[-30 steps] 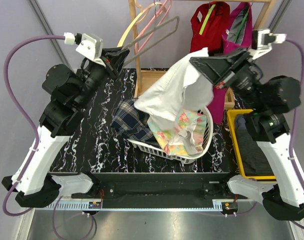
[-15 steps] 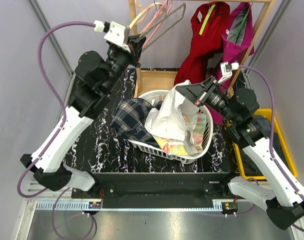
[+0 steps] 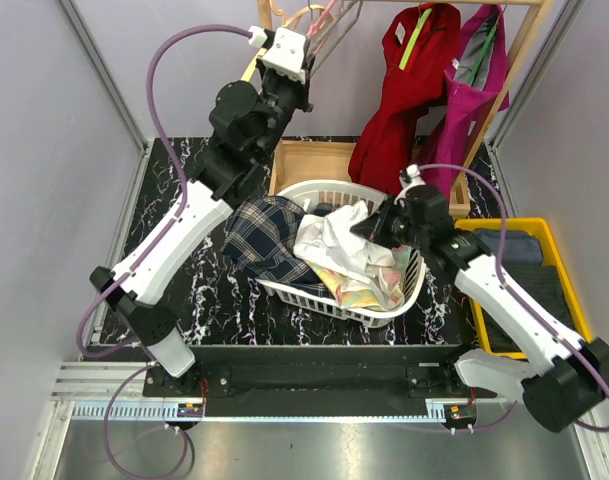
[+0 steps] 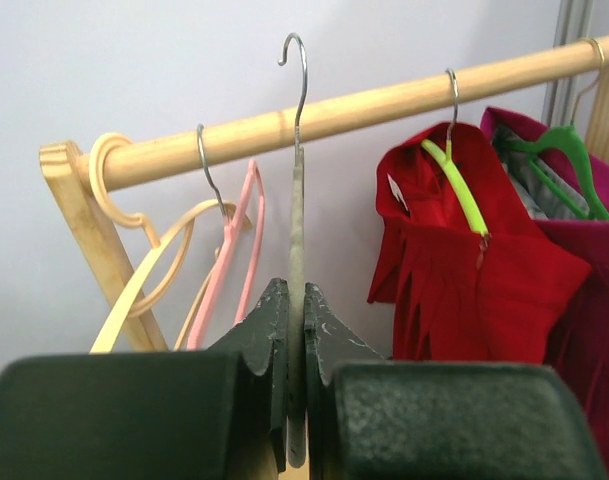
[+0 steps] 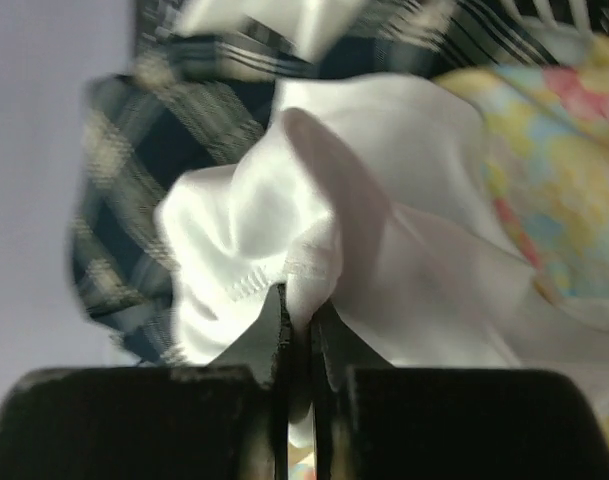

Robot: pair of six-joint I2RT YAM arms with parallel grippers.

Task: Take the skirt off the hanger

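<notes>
- The left tool (image 4: 296,395) is raised up to the wooden rail (image 4: 384,100), jaws pressed together on one end of a bare grey hanger (image 4: 295,230).
- The hanger's wire hook crosses the rail in the wrist view; whether it rests on the rail cannot be told.
- The right tool (image 5: 298,330) is clamped on a fold of the white skirt (image 5: 384,230), low over the white laundry basket (image 3: 314,305).
- The skirt lies in the basket on a floral cloth (image 3: 359,290), beside a plaid garment (image 3: 259,235) draped over the left rim.
- The basket stands on the black marbled tabletop (image 3: 184,290).
</notes>
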